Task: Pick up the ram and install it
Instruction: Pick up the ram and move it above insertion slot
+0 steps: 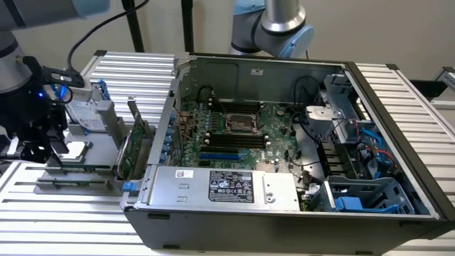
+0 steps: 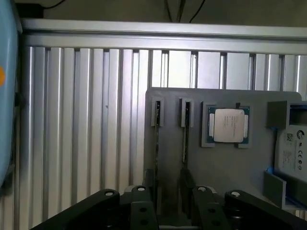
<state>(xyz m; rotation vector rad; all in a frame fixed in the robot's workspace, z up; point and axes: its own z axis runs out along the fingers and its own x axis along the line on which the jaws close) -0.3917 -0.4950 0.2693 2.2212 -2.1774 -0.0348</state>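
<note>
Two ram sticks stand on edge in slots of a grey holder [image 2: 220, 163]: one ram stick [image 2: 157, 143] and a second [image 2: 184, 143] beside it. Both look like thin dark-green lines seen from above. My gripper [image 2: 168, 187] hangs over their near ends, open, with one black finger [image 2: 148, 184] outside the first stick and the other [image 2: 188, 184] at the second. In the exterior view the gripper [image 1: 35, 152] is low over the holder [image 1: 71, 176], at that view's left. The motherboard's black ram slots [image 1: 235, 140] lie inside the open computer case [image 1: 284, 213].
On the holder also sit a CPU [image 2: 228, 125], a silver hard drive in a blue frame [image 1: 85, 114] and an upright green expansion card [image 1: 135, 144] between the gripper and the case. The ribbed metal table [image 2: 86, 120] surrounds the holder. A second arm [image 1: 281, 24] stands behind the case.
</note>
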